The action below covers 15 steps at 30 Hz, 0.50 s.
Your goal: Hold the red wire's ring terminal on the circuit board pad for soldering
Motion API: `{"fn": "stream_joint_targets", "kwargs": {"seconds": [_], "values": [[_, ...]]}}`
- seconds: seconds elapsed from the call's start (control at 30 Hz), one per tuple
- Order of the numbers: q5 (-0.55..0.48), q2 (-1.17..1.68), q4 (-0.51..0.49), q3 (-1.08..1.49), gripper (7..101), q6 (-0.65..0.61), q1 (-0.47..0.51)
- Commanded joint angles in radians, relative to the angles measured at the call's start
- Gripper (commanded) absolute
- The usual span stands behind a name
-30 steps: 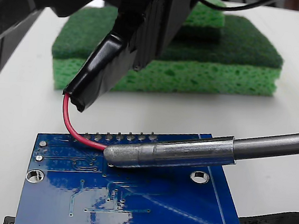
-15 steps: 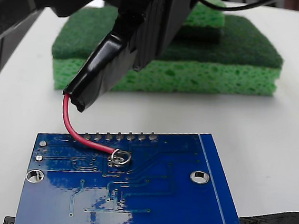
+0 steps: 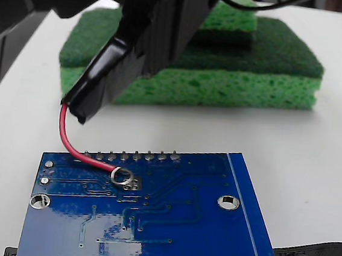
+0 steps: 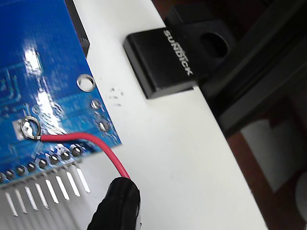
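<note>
Red wire (image 3: 68, 142) arcs from black fingertips (image 3: 96, 81) down to ring terminal (image 3: 121, 176), lying partly on pad (image 3: 130, 184), left-shifted, near pin row on circuit board (image 3: 166, 236). Gripper (image 3: 163, 24) holds wire; fingers are closed on it. Arc draws ring left off pad.

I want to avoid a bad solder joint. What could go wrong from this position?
1. The ring terminal lies only partly over the pad, toward its left edge in the fixed view, so solder may not bond the whole loop.
2. The red wire is thin and bent in a long curve below the black fingertips; a light touch could probably push the ring off.
3. The solder pins are close by, so stray solder might bridge to them.
</note>
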Motion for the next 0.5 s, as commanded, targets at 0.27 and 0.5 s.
{"fn": "stream_joint_targets", "kwargs": {"seconds": [0.27, 0.5], "values": [[-0.129, 0.155, 0.222, -0.117, 100.3, -0.031, -0.021], [-0.27, 0.388, 0.178, 0.055, 100.3, -0.058, 0.018]]}}
